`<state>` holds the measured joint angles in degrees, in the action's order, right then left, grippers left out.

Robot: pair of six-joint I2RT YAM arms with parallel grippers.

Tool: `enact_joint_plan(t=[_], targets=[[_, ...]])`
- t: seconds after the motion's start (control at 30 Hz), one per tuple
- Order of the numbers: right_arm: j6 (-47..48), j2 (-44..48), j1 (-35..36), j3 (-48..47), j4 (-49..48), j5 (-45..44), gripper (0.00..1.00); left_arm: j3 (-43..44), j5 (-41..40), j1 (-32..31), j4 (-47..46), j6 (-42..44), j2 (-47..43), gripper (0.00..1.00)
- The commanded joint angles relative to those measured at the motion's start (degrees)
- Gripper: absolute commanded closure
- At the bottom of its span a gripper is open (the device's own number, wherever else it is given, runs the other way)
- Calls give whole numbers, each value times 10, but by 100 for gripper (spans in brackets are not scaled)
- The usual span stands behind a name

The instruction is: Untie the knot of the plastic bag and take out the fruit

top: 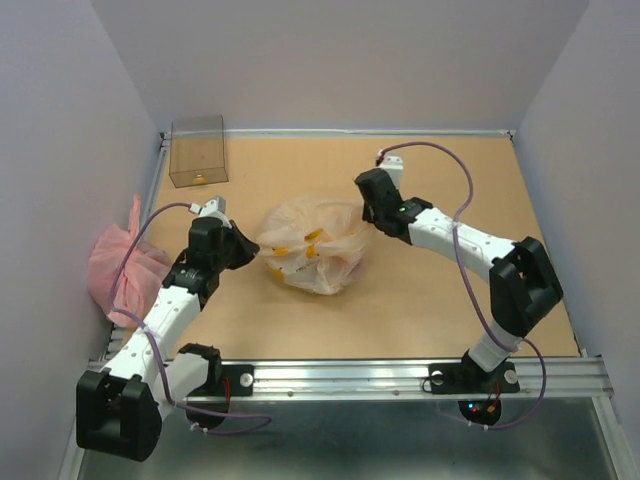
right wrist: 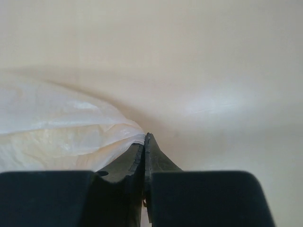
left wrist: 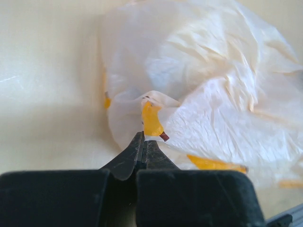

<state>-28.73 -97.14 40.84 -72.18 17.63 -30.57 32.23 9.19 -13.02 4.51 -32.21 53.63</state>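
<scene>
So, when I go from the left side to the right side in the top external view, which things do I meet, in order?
From the left: pink crinkled bag → clear amber plastic box → left tool → pale peach translucent plastic bag → right tool.

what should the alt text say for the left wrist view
The left gripper has its black fingers shut on a fold of a crinkly, translucent pale plastic bag with yellow printed marks. The bag lies on a pale table and fills the upper right of the view.
</scene>
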Motion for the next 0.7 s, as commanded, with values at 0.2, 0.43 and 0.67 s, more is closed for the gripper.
enact_joint_plan(t=[0.2, 0.43, 0.67], targets=[[-1, 63, -160, -1, 14, -40, 95, 64, -52, 45, 15, 5, 46, 100], [60, 19, -156, -116, 12, 149, 76, 163, 61, 36, -100, -9, 164, 100], [110, 80, -91, -152, 26, 205, 30, 201, 69, -23, -113, 10, 191, 100]])
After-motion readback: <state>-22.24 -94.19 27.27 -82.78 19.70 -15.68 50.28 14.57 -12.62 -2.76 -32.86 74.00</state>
